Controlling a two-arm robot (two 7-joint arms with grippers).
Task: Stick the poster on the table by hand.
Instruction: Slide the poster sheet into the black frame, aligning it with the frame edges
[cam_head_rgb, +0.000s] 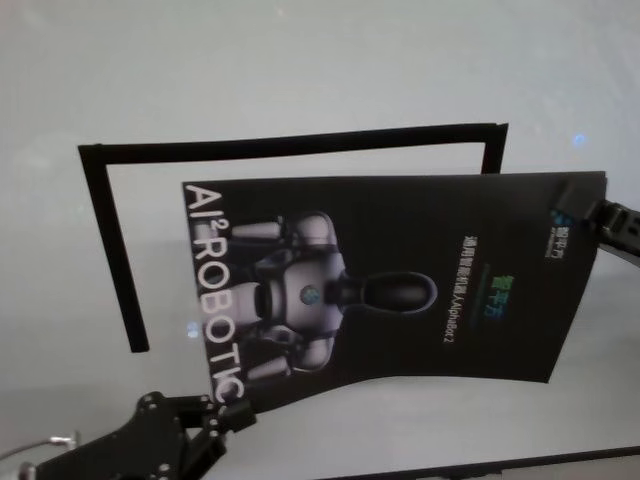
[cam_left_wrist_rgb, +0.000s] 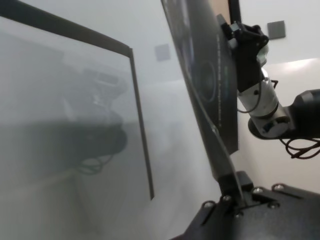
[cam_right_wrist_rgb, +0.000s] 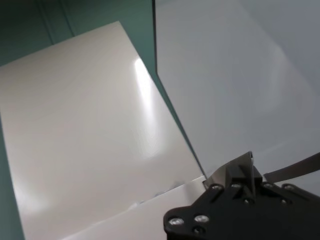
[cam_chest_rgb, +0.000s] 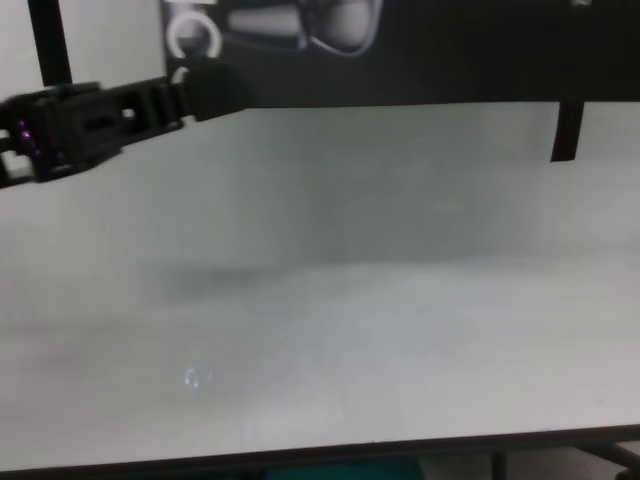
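Poster (cam_head_rgb: 400, 280), glossy black with white lettering and a silver-grey robot image, held in the air above the white surface (cam_head_rgb: 300, 70) by 2 grippers at opposite corners. Left gripper (cam_head_rgb: 225, 412) is clenched on the near-left corner, next to the end of the lettering; in the left wrist view the sheet's edge sits pinched between its fingers (cam_left_wrist_rgb: 235, 186) and the sheet bows upward toward the other arm. Right gripper (cam_head_rgb: 600, 215) is clamped on the far-right corner, and the right wrist view shows the poster's pale back face (cam_right_wrist_rgb: 90, 130) leading into its fingertips (cam_right_wrist_rgb: 240, 167). Narrow black tape strips (cam_head_rgb: 290, 145) lie flat on the surface as an open frame, with 1 long strip along the far side and shorter strips running toward the robot at each end. Poster overlaps the right part of this frame in the head view, skewed to it. In the chest view its lower edge (cam_chest_rgb: 420, 60) hangs clear of the surface.
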